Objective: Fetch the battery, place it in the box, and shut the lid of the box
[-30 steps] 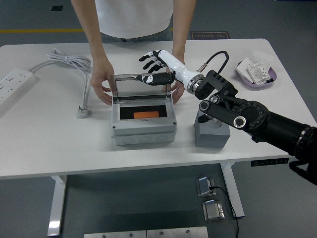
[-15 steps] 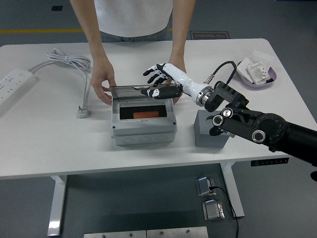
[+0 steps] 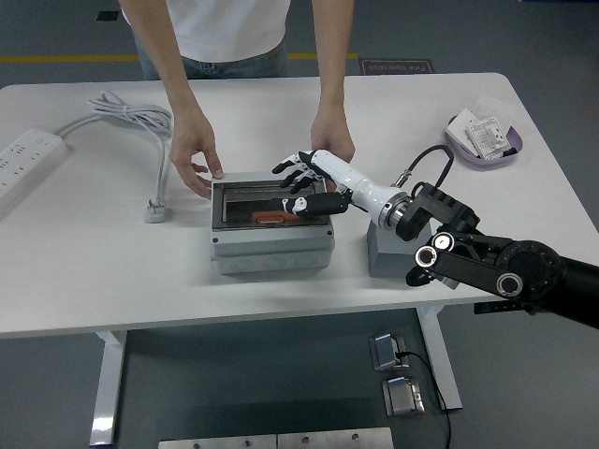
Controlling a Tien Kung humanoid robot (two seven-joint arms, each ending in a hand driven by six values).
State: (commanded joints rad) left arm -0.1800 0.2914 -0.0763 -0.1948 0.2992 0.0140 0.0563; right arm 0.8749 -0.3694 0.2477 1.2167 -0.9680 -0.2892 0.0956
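A grey box [image 3: 271,248] stands at the table's middle. Its clear lid [image 3: 245,199] is tilted low over the opening, almost flat. An orange battery [image 3: 270,216] lies inside and shows through the lid. My right hand [image 3: 301,185] reaches in from the right with fingers spread, its thumb pressing on the lid's right part. A person at the far side holds the box's back corners, one hand [image 3: 198,155] at the left, the other hand [image 3: 331,143] at the right. The left arm is out of view.
A grey block [image 3: 390,254] stands right of the box under my right forearm. A purple tray [image 3: 485,137] with small packets sits at the far right. A white power strip [image 3: 25,157] and its cable [image 3: 140,128] lie at the left.
The lid has come down from standing upright to almost flat over the box. My right hand has moved down and toward me with it. The person has stayed holding the box.
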